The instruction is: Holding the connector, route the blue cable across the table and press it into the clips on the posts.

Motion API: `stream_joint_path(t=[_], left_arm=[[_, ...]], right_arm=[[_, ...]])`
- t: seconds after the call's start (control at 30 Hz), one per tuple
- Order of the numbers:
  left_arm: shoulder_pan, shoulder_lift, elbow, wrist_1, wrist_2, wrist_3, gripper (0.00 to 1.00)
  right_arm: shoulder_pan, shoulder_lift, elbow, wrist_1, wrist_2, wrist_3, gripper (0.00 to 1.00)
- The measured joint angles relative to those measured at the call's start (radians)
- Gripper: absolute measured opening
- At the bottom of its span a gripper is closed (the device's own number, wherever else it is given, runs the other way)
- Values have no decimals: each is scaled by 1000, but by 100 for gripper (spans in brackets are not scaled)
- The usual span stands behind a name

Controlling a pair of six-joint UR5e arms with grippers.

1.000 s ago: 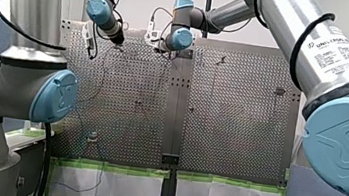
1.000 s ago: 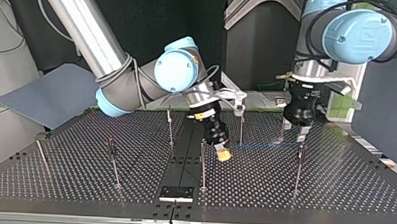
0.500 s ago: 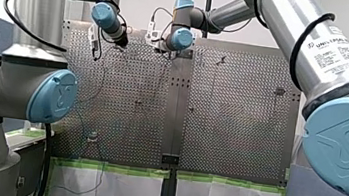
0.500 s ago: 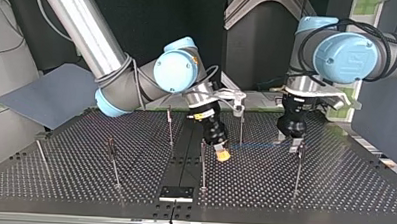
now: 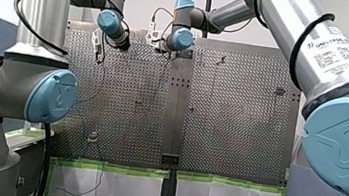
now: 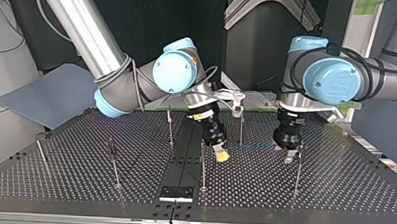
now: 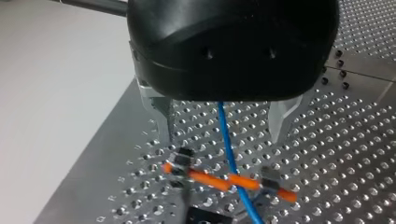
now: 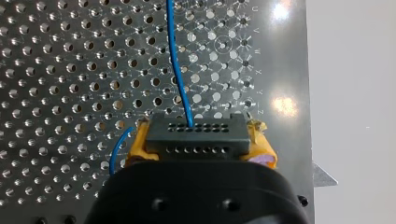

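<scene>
The cable (image 8: 177, 70) is bright blue. The connector (image 8: 196, 135) is dark grey with two rows of small holes. The right gripper (image 8: 198, 142) has yellow pads (image 8: 134, 148). The table (image 8: 60, 60) is silver, patterned with a regular grid of round holes. Over the table, the left gripper (image 7: 223, 128) is black with bare metal fingers (image 7: 161, 116), and a bar (image 7: 210, 179) is orange with black ends.
</scene>
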Motion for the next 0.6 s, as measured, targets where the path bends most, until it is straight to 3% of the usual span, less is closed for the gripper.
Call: stream_joint_path(t=[0.23,0.27,0.3,0.37,0.4,0.47,0.5,0.57,0.6], left_arm=[[-10,-23,5,3,-39,8,100],[-11,-25,6,4,-48,8,83],[-11,-25,6,4,-55,9,83],[-12,-27,6,6,-69,10,59],[-13,-28,6,7,-73,10,59],[-14,-29,6,10,-79,13,30],[-14,-30,6,11,-80,14,30],[-16,-33,6,14,-81,16,2],[-17,-34,6,15,-82,16,2]], right_arm=[[0,0,0,0,0,0,0],[0,0,0,0,0,0,0],[0,0,0,1,0,0,0],[0,0,0,1,0,0,0],[0,0,0,2,0,0,0],[1,0,0,2,0,0,0],[1,0,0,3,0,0,0],[1,0,0,3,0,0,0],[1,0,0,3,0,1,0]])
